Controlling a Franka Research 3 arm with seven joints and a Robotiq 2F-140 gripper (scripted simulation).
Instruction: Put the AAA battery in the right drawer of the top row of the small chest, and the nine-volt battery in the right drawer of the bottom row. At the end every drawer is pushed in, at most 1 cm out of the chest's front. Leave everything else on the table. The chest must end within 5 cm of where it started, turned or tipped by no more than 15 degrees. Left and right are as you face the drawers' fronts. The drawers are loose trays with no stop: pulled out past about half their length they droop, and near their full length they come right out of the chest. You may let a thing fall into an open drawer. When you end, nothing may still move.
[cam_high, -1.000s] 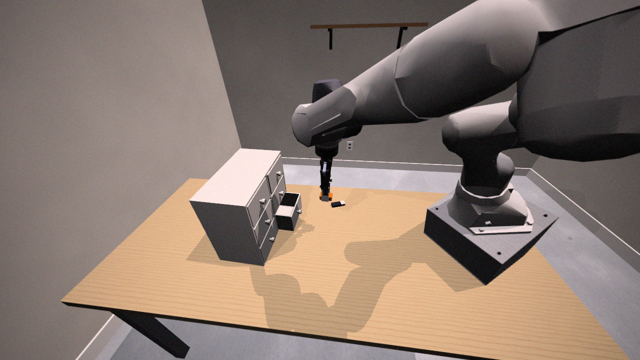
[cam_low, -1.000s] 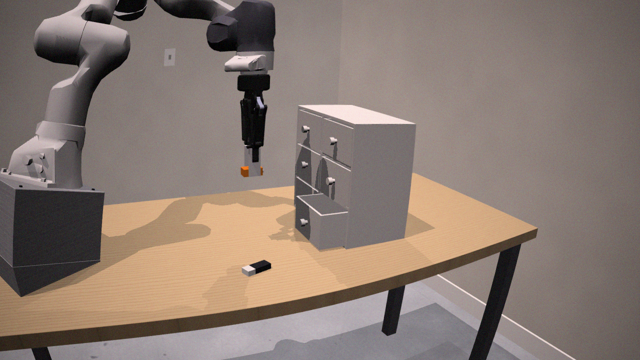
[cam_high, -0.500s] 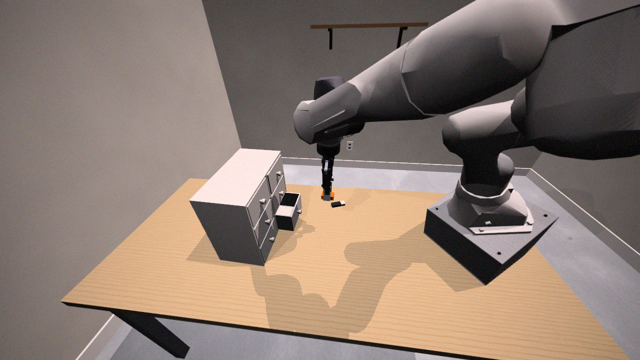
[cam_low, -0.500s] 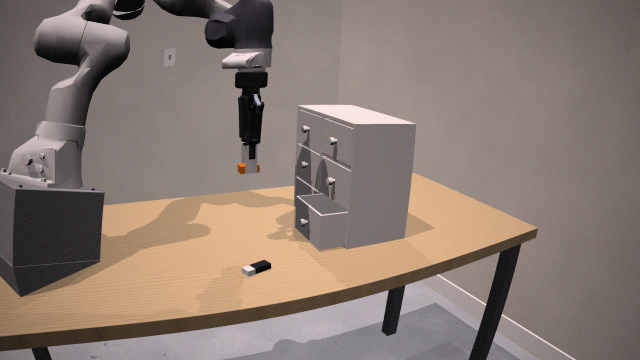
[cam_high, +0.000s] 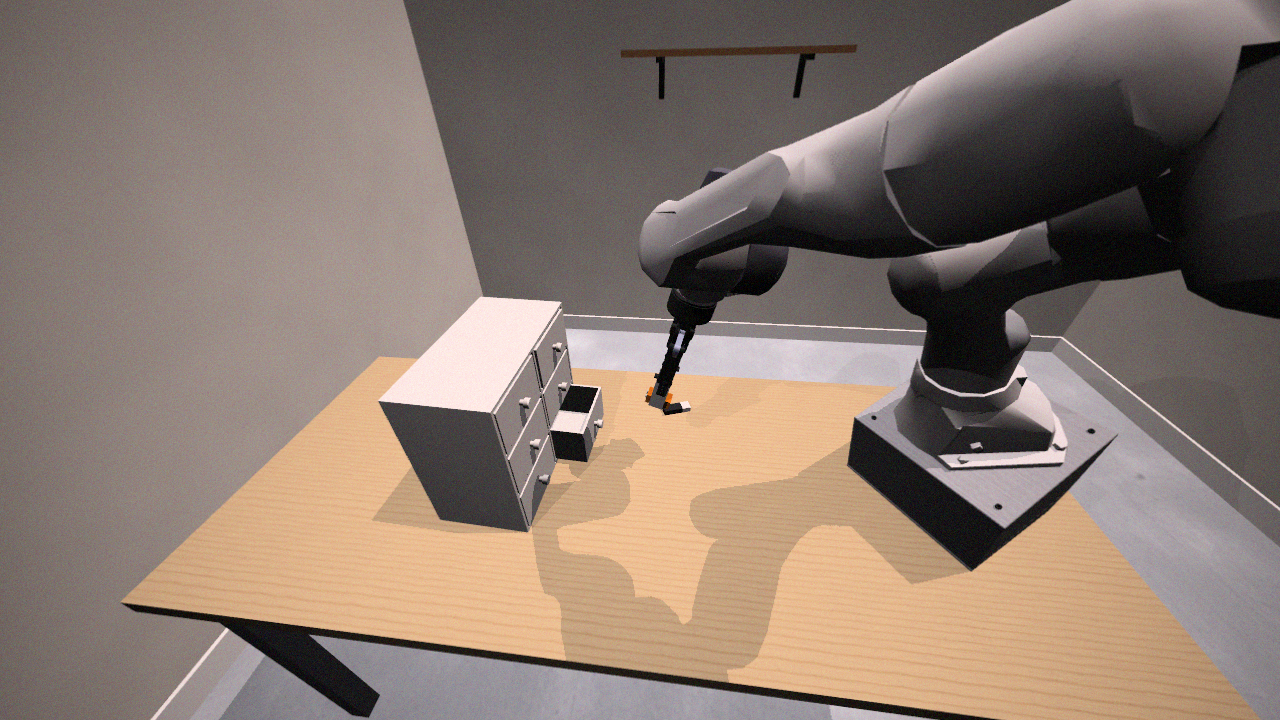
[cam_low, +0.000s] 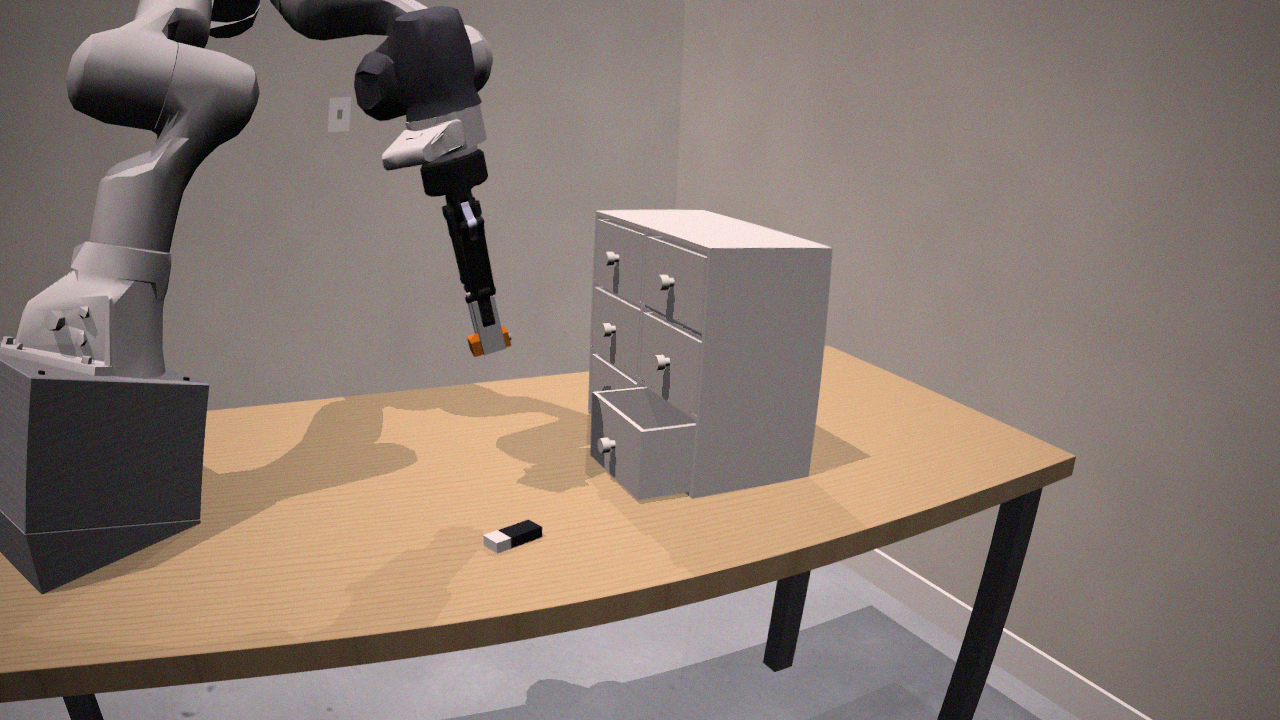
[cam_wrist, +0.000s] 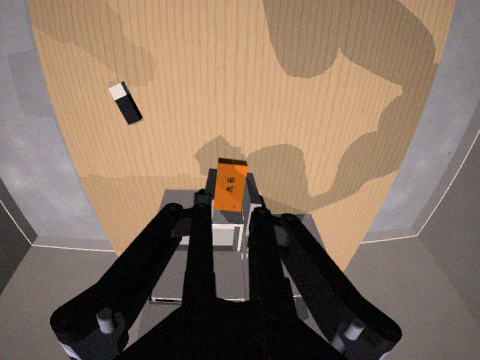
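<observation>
My gripper (cam_high: 659, 398) (cam_low: 490, 340) (cam_wrist: 229, 183) is shut on the orange nine-volt battery (cam_high: 650, 394) (cam_low: 475, 344) (cam_wrist: 231, 183). It leans and holds the battery in the air in front of the white chest (cam_high: 465, 353) (cam_low: 765, 358). In the wrist view the battery's "9V" face shows, its lower end near the chest side. The right drawer of the bottom row (cam_high: 572, 445) (cam_low: 666, 461) is pulled part way out; the exterior view hides most of its floor. The right drawer of the top row (cam_high: 547, 355) (cam_low: 687, 291) looks pushed in. The AAA battery is not visible.
A black and white block (cam_high: 673, 409) (cam_low: 523, 533) (cam_wrist: 128, 108) lies on the table (cam_high: 358, 591) (cam_low: 313, 573) (cam_wrist: 200, 65), out from the chest's front. The other drawers look pushed in, with knobs sticking out. The robot's base (cam_high: 948, 483) (cam_low: 116, 447) faces the drawers.
</observation>
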